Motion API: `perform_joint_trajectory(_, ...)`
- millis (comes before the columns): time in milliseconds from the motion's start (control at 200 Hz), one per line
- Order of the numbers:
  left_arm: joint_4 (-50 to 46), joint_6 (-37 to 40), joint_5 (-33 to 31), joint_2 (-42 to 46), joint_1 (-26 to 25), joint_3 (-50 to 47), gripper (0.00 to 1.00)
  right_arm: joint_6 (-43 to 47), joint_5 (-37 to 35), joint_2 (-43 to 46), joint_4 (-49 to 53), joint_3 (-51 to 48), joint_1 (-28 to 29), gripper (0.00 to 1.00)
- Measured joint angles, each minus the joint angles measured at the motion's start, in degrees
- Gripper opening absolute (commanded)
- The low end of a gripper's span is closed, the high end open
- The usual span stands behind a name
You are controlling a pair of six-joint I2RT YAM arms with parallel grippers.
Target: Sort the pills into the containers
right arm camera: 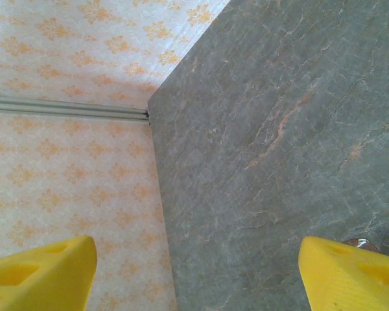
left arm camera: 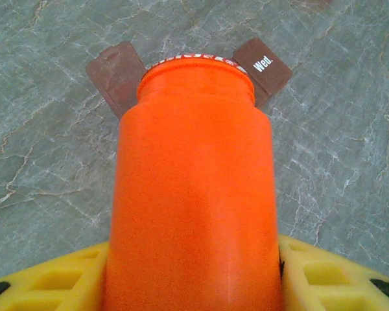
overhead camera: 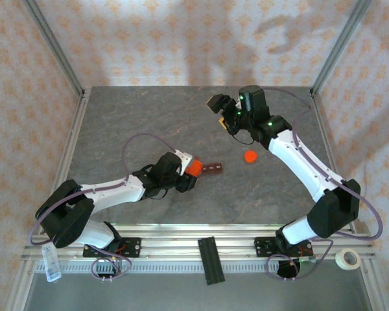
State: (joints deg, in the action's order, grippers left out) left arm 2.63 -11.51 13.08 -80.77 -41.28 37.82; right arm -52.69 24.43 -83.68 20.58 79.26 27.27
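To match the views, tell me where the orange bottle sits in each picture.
Top external: orange bottle left of centre, in the left gripper.
Left wrist: centre, between the yellow fingers.
Right wrist: table corner and patterned wall.
Shared landmark: the reddish-brown strip just beyond the bottle's mouth.

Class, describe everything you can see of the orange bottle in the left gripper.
The orange bottle is smooth, opaque plastic, a round body narrowing at a shoulder to a collared neck. A thin red-and-white edge shows at its mouth; whether it is open cannot be told. It is clamped between the yellow fingers of the left gripper, pointing mouth-first at one end of the reddish-brown strip, which sticks out on one side, with an open lid on the other. Contact with the strip is unclear.
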Motion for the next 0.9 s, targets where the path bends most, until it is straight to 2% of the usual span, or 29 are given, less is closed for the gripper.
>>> perform_joint_trajectory(606, -4.4, 0.0, 0.0, -1.1, 0.0, 1.9, 0.0, 3.5, -1.7, 1.7, 1.3, -0.6, -0.3, 0.81)
perform_joint_trajectory(896, -5.2, 0.0, 0.2, -1.1, 0.0, 1.9, 0.0, 8.6, -2.0, -1.0, 2.4, -7.4, -3.4, 0.8)
